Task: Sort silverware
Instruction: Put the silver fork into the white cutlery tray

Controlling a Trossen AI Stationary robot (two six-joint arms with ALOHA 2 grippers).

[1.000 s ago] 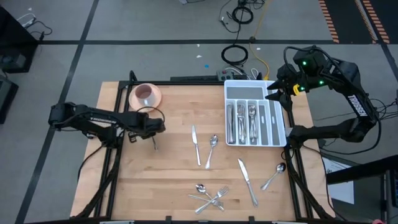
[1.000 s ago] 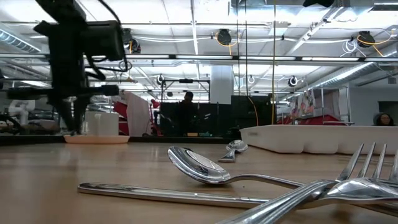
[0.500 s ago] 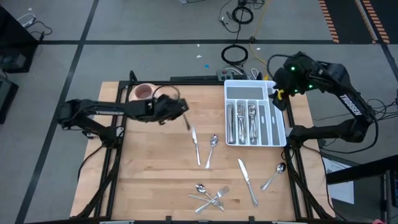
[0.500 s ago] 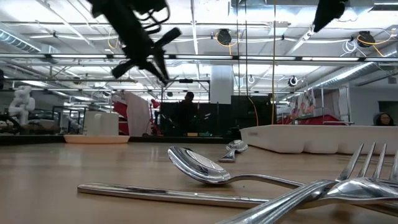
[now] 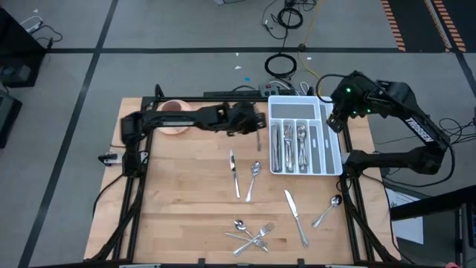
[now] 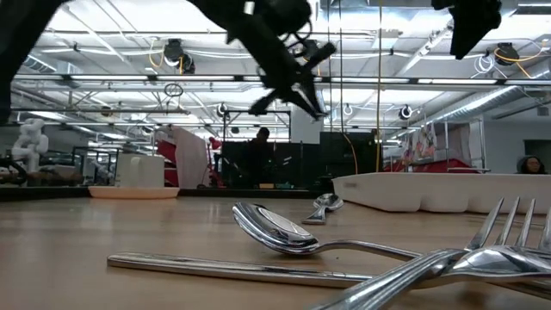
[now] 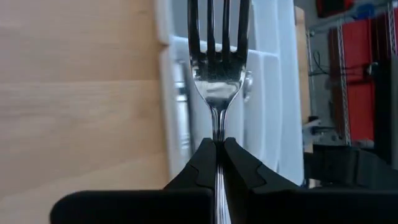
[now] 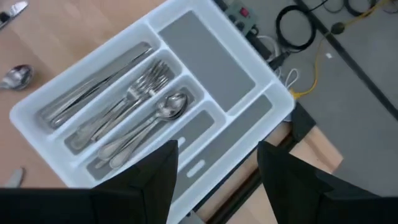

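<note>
Fork (image 7: pixel 217 74) pinched in left hand (image 7: pixel 217 149), beside tray (image 5: pixel 333 149).

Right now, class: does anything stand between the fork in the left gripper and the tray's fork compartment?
Nothing visible does. The left gripper, shut on the fork, hangs by the white tray's left edge. The fork compartment is open from above; the right gripper hovers open at the tray's far right corner.
</note>
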